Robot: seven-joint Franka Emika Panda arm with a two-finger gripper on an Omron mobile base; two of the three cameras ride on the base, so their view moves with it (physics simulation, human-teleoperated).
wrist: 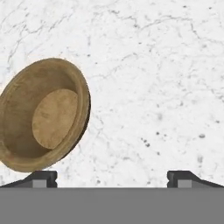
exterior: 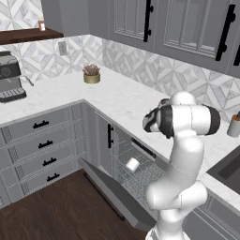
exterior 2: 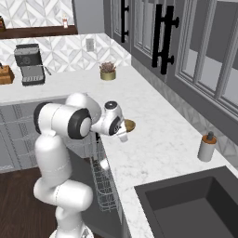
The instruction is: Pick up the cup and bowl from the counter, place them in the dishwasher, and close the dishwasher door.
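**Over the Bowl, Ready to Grab**

Above the white marble counter (exterior 2: 153, 135), my gripper (wrist: 112, 177) hangs with its jaws spread wide and nothing between them. My two dark fingertips (wrist: 41, 178) stand far apart at the bottom of my hand view.

Just under me sits the brown wooden bowl (wrist: 43, 114). It is off to one side of my jaws, not in the middle. One fingertip is right by its rim, and I cannot tell if it touches. From the right base view, the bowl (exterior 2: 129, 125) peeks out beside my hand, near the counter edge.

Down below, the dishwasher (exterior: 140, 173) is open. Its door (exterior: 112, 194) hangs down toward the dark floor. The white cup (exterior: 133, 164) already lies on its side in the wire rack. So I think the cup part is done, and now it is the bowl's turn.

Next I need to slide sideways so the rim sits between my fingers. Then I go down and squeeze on it. The bowl is wide and shallow, so I think pinching one side of it is best. After that comes the rack, and then shutting the door.
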